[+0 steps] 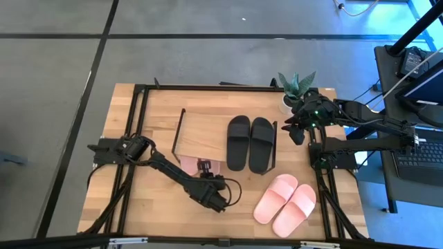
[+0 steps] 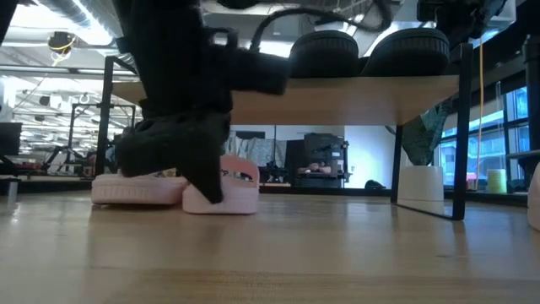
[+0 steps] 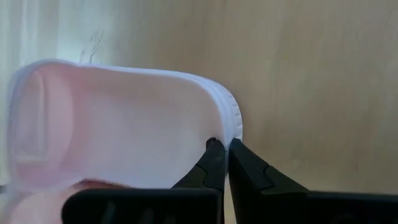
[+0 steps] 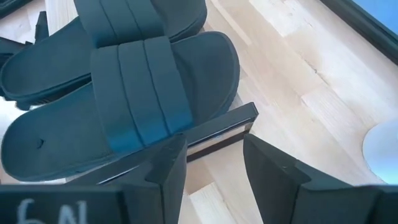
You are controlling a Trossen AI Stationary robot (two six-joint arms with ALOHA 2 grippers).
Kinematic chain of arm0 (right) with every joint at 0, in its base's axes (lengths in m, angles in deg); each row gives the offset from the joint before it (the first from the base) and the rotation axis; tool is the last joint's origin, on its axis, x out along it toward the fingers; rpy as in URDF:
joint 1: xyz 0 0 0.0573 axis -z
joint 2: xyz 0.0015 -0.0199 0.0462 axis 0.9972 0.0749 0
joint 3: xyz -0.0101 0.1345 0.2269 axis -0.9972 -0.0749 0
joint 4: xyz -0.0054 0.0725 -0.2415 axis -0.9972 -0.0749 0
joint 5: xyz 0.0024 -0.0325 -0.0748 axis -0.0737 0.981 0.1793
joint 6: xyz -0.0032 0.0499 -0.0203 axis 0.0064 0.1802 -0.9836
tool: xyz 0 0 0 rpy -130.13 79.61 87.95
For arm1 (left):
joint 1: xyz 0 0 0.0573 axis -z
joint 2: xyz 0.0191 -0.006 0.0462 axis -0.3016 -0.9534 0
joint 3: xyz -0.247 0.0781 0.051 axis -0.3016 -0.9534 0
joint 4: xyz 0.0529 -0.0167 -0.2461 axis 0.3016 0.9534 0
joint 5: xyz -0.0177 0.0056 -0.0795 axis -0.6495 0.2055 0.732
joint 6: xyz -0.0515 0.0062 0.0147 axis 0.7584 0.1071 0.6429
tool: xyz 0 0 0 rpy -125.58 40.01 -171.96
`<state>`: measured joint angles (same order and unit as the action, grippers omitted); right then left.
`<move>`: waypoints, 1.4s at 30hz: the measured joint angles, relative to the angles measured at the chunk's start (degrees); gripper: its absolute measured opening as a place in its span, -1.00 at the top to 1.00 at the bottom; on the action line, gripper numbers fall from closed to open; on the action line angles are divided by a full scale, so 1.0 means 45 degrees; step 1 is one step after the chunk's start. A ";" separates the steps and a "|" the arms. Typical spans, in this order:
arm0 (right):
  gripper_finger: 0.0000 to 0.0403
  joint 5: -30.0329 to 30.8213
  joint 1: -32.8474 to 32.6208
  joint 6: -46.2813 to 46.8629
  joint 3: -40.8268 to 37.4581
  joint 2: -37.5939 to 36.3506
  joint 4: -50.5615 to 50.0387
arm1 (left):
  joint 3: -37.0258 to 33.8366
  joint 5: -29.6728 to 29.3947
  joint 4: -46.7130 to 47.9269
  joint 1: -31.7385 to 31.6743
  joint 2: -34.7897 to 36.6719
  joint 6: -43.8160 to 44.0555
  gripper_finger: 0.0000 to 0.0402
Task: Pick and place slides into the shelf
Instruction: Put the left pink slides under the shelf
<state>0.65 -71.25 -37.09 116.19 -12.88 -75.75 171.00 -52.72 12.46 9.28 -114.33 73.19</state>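
Note:
The shelf (image 1: pixel 204 131) stands mid-table, and both black slides (image 1: pixel 250 143) lie flat on its wood top, also seen in the right wrist view (image 4: pixel 124 93). One pink pair (image 2: pixel 139 189) lies on the table under the shelf, its ends poking out at the near edge (image 1: pixel 197 164). The other pink pair (image 1: pixel 284 203) lies soles down on the table toward the near right. My left gripper (image 1: pixel 205 170) is at the shelf's near edge, shut on a pink slide (image 3: pixel 124 130). My right gripper (image 1: pixel 297 131) hovers open just off the shelf's right end (image 4: pixel 214 146). My left gripper pinches the pale rim of the pink slide's sole (image 3: pixel 231 127) between its two fingers (image 3: pixel 211 158), only at their free ends. The fingers come slanting down from the table's near side. The slide (image 2: pixel 226 192) lies flat on the table under the shelf.
A potted plant (image 1: pixel 294 90) in a white pot stands at the far right corner, close behind my right gripper. Thin black shelf legs (image 2: pixel 460 143) stand on either side of the space under the board. Bare tabletop (image 1: pixel 124 200) lies near left.

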 joint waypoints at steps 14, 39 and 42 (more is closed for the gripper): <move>0.21 0.0000 -0.0002 0.0429 -0.0002 0.0000 0.0000 | -0.0036 0.0149 0.1333 0.0028 -0.0015 -0.1117 1.00; 0.21 -0.0005 -0.0005 0.0380 0.0000 0.0000 0.0000 | 0.0467 0.0048 0.0605 0.0573 -0.0039 -0.0676 0.14; 0.21 -0.0005 0.0000 0.0371 0.0000 0.0000 0.0000 | 0.0938 -0.0404 0.0813 0.0730 -0.0039 -0.0653 0.04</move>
<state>0.63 -71.25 -35.42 116.19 -12.88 -75.75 175.23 -54.54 16.12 12.57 -114.51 70.26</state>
